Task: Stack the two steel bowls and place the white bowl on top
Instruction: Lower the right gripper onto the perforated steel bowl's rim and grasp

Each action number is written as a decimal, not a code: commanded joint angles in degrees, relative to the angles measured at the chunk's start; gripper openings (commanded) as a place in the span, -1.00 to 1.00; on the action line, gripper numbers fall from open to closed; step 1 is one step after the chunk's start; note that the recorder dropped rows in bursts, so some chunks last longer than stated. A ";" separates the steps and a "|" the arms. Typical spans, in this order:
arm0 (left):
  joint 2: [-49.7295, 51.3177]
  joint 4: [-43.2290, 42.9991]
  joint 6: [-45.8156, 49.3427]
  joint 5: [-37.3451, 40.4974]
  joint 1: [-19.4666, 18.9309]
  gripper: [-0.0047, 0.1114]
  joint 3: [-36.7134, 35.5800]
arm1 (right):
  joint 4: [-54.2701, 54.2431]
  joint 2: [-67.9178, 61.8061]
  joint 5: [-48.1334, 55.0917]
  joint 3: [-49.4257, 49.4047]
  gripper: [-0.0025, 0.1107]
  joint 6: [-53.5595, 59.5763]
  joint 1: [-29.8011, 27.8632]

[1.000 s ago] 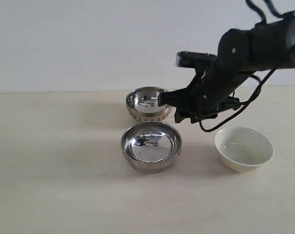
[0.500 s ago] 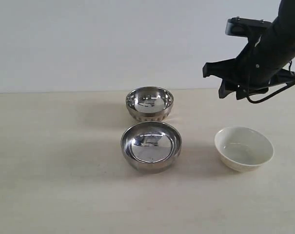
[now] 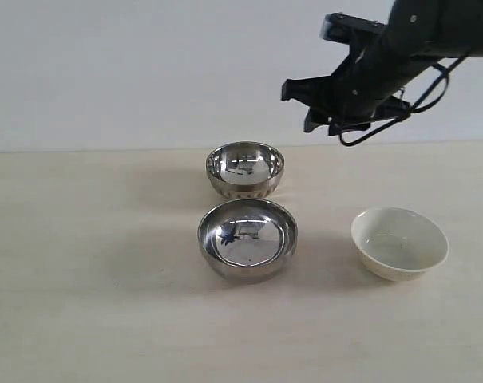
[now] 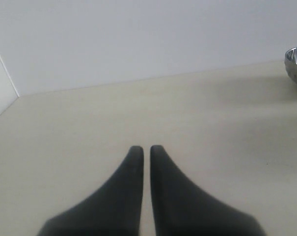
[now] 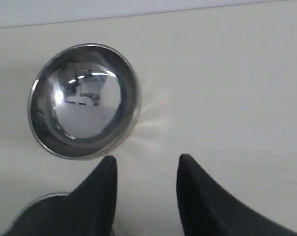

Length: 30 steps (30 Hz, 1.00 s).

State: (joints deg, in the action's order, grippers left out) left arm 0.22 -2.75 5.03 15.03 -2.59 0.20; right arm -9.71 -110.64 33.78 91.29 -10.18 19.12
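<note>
The two steel bowls stand apart on the table. The smaller ribbed one (image 3: 244, 169) is at the back and the wider smooth one (image 3: 247, 238) sits just in front of it. The white bowl (image 3: 399, 242) rests alone to their right. My right gripper (image 3: 298, 105) hangs high in the air, up and to the right of the ribbed bowl, open and empty. The right wrist view looks down on the ribbed bowl (image 5: 84, 101) beyond the open right gripper (image 5: 147, 164). My left gripper (image 4: 146, 148) is shut on nothing, high over bare table, out of the exterior view.
The pale tabletop (image 3: 89, 279) runs back to a white wall (image 3: 105, 72). A steel bowl's edge (image 4: 296, 61) shows at the side of the left wrist view. A rim of the wider bowl (image 5: 40, 202) peeks in beside the right fingers.
My right arm lifted away from beside the ribbed bowl, swung up to the right, then came back leftward, staying high. None of the three bowls moved.
</note>
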 commanded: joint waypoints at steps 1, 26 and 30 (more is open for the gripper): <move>-0.22 0.39 -0.56 -0.42 -0.14 -0.85 -0.20 | -0.70 -6.73 0.06 7.52 -0.34 -0.36 2.68; -0.22 0.39 -0.56 -0.42 -0.14 -0.85 -0.20 | 5.19 -26.35 5.04 27.23 -0.34 -2.99 3.15; -0.22 0.39 -0.56 -0.42 -0.14 -0.85 -0.20 | 5.19 -26.91 5.36 27.62 -0.34 -2.99 3.15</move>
State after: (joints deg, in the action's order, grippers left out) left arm 0.22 -2.75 5.03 15.03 -2.59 0.20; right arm -5.18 -137.28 38.75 118.52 -13.14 22.39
